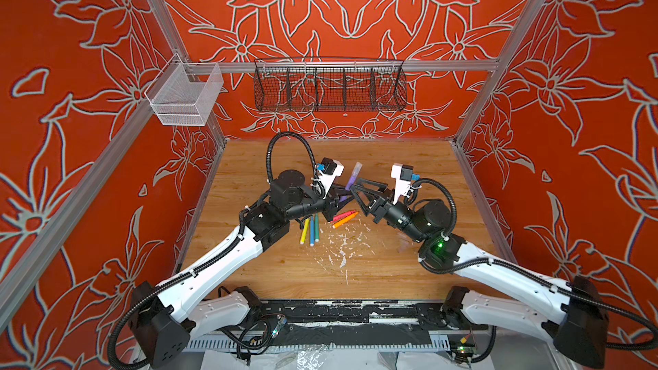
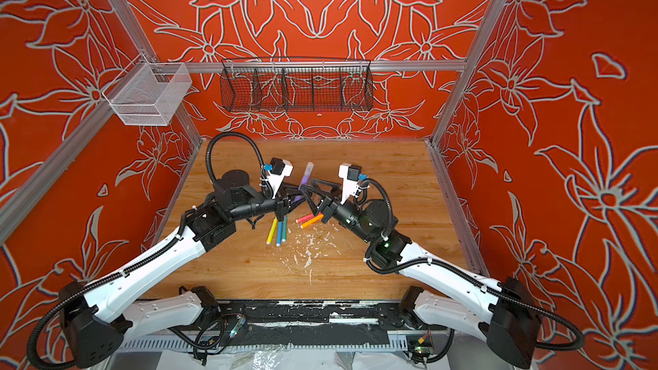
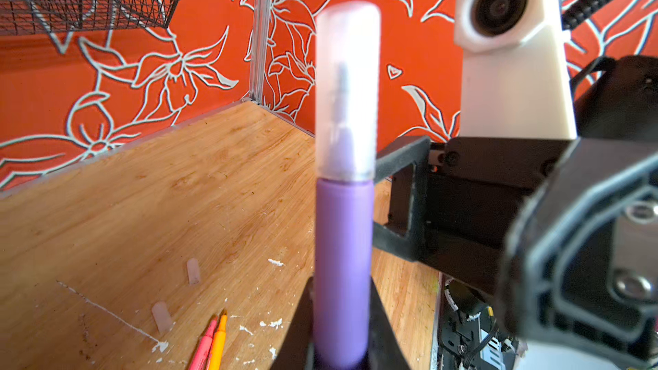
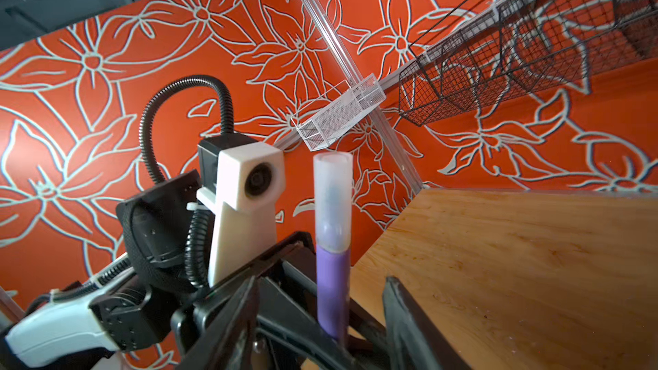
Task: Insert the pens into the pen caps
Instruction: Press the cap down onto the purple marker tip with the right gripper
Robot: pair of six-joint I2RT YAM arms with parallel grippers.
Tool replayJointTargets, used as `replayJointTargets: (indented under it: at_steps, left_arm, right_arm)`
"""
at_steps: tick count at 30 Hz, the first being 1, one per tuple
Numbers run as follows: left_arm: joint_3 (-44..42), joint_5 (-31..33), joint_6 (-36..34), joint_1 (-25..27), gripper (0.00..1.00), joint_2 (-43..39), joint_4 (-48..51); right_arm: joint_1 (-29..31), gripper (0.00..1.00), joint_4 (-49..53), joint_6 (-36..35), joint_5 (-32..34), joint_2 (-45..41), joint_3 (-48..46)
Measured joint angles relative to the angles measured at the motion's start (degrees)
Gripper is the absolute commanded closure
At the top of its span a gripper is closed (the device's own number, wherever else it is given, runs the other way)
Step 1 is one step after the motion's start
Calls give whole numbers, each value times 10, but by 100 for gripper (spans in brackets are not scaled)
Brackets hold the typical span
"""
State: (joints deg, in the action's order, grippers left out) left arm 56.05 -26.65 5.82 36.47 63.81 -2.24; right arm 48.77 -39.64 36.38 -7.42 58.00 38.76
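My left gripper [image 1: 342,195] [image 3: 341,297] is shut on the purple pen [image 1: 350,182] [image 2: 304,180] [image 3: 343,272], which it holds up off the table. A clear pen cap [image 1: 357,169] [image 3: 347,94] [image 4: 333,201] sits over the pen's tip. My right gripper [image 1: 355,185] [image 4: 320,281] is open, one finger on each side of the purple pen [image 4: 333,290] without touching it. On the wood lie the yellow [image 1: 304,231], blue [image 1: 312,231], green [image 1: 316,227], pink-red [image 1: 343,215] and orange [image 1: 345,221] pens. Two loose clear caps [image 3: 193,271] [image 3: 162,317] lie near the pink-red and orange tips.
A black wire basket [image 1: 329,87] hangs on the back wall and a white mesh basket [image 1: 185,97] on the left rail. White paint flecks [image 1: 341,247] dot the wooden table [image 1: 409,165]. The two wrists stand close together mid-table.
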Motion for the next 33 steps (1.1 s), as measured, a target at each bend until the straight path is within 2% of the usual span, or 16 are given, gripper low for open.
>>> replayJointTargets:
  at_steps: [9, 16, 21, 29, 31, 33]
  left_arm:
    - [-32, -6, -69, 7, 100, 0, -10]
    - [-39, -3, -131, 57, 100, 0, -11]
    - [-41, 12, -157, 78, 100, -2, -10]
    - [-50, 42, -166, 78, 100, -9, -5]
    - [-51, 47, -164, 78, 100, -9, -3]
    - [-51, 55, -159, 78, 100, -10, -2]
  right_arm:
    - [0, 41, 32, -15, 25, -99, -24]
    - [0, 48, 78, -17, 38, -95, -4]
    - [0, 63, 95, -17, 46, -79, 8]
    - [1, 95, 103, -14, 34, -68, 17]
    - [0, 100, 102, -11, 30, -66, 17]
    - [0, 100, 100, -10, 29, -64, 17]
